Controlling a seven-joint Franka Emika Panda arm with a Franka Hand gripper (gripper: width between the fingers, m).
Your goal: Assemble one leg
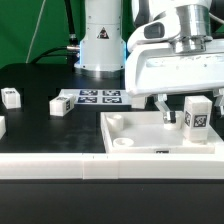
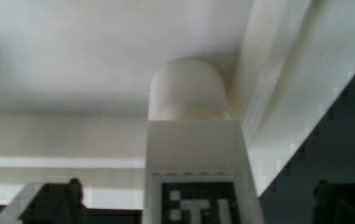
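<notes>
A white leg (image 1: 197, 114) with a black-and-white tag stands upright on the white tabletop (image 1: 140, 128), near its corner at the exterior view's right. My gripper (image 1: 190, 117) hangs tilted over it, one dark finger on each side. In the wrist view the leg (image 2: 195, 110) runs up the middle, its square end at the tabletop's round corner socket. The dark fingertips (image 2: 58, 203) stand apart from the leg's sides with a gap showing, so my gripper (image 2: 200, 205) is open around it. Whether the leg's end sits in a hole is hidden.
Loose legs lie on the black table at the exterior view's left: one (image 1: 10, 97), another (image 1: 62, 104), and a third at the frame's edge (image 1: 2, 126). The marker board (image 1: 100, 97) lies behind the tabletop, before the arm's base (image 1: 100, 40).
</notes>
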